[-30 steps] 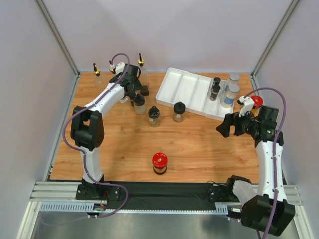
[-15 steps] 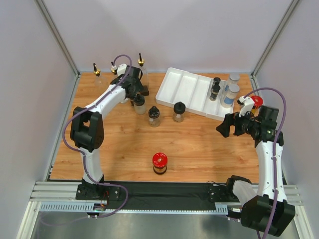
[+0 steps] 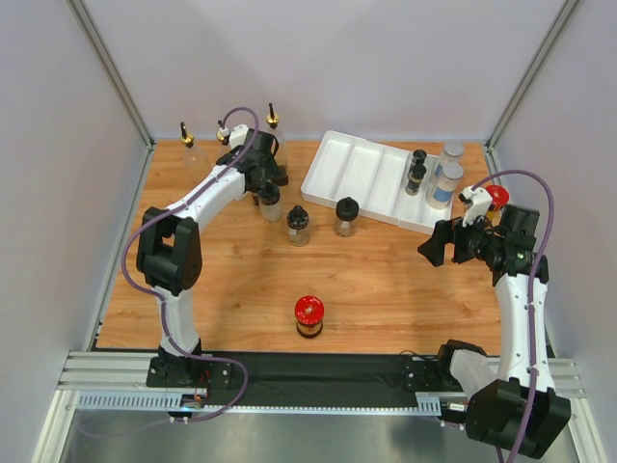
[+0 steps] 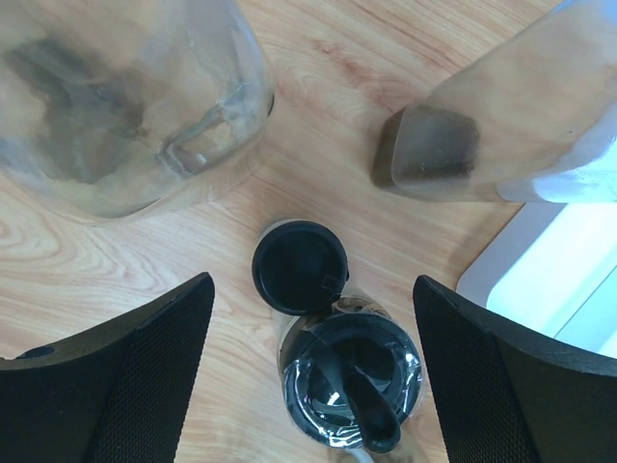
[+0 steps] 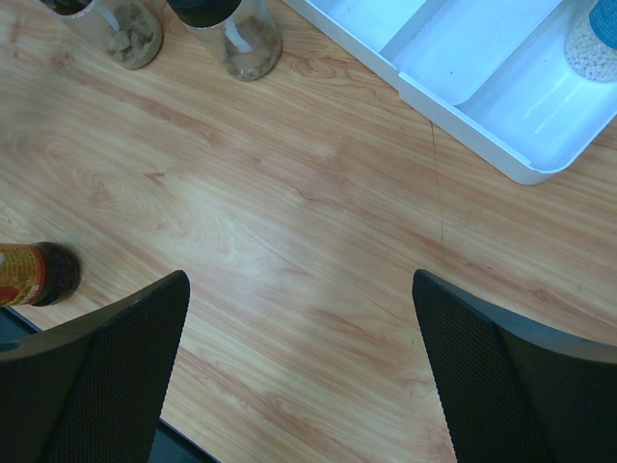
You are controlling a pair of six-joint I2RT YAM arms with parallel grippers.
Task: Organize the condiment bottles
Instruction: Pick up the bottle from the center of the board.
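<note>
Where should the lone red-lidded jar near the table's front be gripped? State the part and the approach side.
Take the red-lidded jar across its round body just below the lid, likely coming down from above: it stands upright with no other bottle close by, so the end effector's fingers fit on either side.

Condiment bottles (image 3: 298, 225) upright, some in white tray (image 3: 352, 169)

Wood-grain table (image 3: 241, 280), pale grey walls (image 3: 337, 58), aluminium rail (image 3: 106, 371) in front
</note>
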